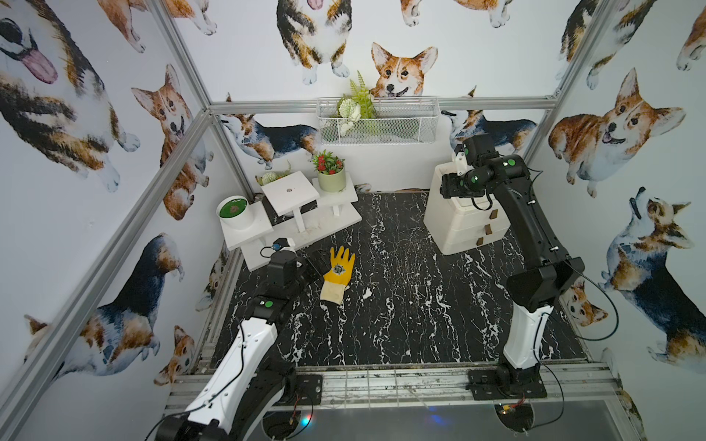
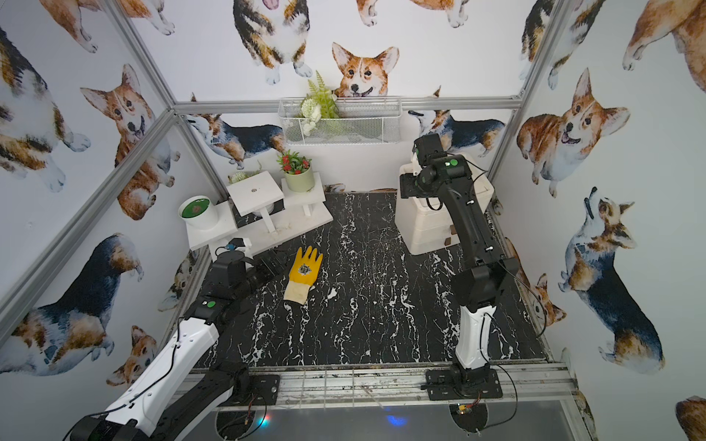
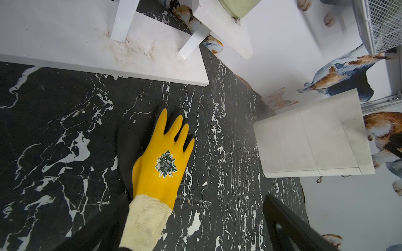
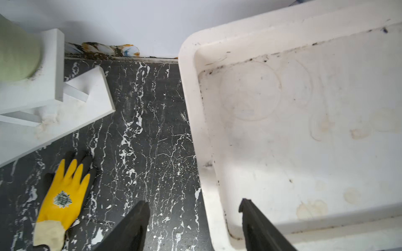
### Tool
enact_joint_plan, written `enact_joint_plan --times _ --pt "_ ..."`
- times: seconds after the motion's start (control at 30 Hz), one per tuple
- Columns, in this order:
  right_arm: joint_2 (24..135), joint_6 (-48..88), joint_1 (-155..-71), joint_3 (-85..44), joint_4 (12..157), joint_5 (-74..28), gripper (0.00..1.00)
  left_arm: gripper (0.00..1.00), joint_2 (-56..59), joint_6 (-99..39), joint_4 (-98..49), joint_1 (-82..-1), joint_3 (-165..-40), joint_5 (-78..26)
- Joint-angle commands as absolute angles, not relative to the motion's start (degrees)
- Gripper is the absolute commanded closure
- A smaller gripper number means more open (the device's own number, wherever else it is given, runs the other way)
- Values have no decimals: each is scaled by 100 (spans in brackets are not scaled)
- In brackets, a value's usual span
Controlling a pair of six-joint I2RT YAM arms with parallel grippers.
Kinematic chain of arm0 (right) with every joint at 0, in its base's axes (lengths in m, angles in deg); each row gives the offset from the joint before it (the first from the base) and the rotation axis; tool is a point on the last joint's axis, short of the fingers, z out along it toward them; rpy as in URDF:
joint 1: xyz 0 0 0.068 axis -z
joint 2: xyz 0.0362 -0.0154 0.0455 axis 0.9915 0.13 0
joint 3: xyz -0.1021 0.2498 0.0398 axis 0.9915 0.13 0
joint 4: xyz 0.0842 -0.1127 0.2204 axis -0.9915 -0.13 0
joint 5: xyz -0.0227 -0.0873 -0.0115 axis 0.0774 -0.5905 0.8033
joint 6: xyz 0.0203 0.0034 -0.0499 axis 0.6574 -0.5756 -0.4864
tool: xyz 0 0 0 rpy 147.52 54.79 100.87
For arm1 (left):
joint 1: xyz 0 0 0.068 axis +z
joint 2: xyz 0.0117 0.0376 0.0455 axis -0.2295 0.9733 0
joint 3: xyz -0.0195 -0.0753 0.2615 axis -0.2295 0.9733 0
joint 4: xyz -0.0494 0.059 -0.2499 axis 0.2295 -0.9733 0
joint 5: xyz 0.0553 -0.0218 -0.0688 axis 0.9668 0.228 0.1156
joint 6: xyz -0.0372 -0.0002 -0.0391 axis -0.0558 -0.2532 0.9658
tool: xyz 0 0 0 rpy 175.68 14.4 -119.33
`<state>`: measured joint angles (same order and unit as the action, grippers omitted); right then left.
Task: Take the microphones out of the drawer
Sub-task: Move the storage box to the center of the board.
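Black marble veined with white formed the worktop (image 1: 401, 305). At its far right corner stood a white drawer unit (image 1: 439, 225), whose three drawers (image 1: 466, 235) appeared pushed in, each with a small brown handle (image 1: 487, 229). The microphone was visible in no view, so its place could not be told. The right gripper (image 4: 193, 201) hovered above the unit's edge, jaws apart and gripping nothing. One finger was over the worktop and the other over the unit's stained, shallow tray top (image 4: 304, 130). The left gripper (image 3: 194, 197) hung low at the left side of the worktop, jaws spread wide and empty, close to the cuff of a yellow glove (image 1: 338, 273). The glove lay flat with its fingers towards a white stepped stand (image 1: 301, 225), which carried a pale green pot (image 1: 331, 179).
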<state>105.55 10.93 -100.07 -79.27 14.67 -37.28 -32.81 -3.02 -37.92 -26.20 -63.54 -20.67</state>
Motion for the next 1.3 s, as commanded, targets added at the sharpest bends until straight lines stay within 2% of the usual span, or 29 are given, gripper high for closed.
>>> enact_joint_plan --times 0.0,0.13,0.17,0.47,0.63,0.97,1.27 --pt "10799 637 -10039 -8134 1030 -4218 30 0 -3427 -249 -3950 -2619 -6288 -2087" --pt "10898 489 -10071 -8006 1106 -4114 36 0 -3525 -209 -3979 -2622 -6214 -2041" --pt "10916 458 -10094 -7963 1131 -4104 43 0 -3526 -203 -3978 -2619 -6204 -2033" --pt "10955 279 -10212 -7638 1399 -4029 69 0 -3447 -137 -3934 -2619 -6266 -2020" --pt "10951 344 -10321 -7622 1433 -3943 88 0 -3478 -111 -3952 -2619 -6266 -1981" --pt "10889 819 -11318 -7889 1182 -4209 91 0 -3448 -7 -3934 -2619 -6430 -1903" --pt "10913 1788 -12205 -8085 1290 -3932 90 0 -3263 -122 -4268 -2619 -6810 -1845"
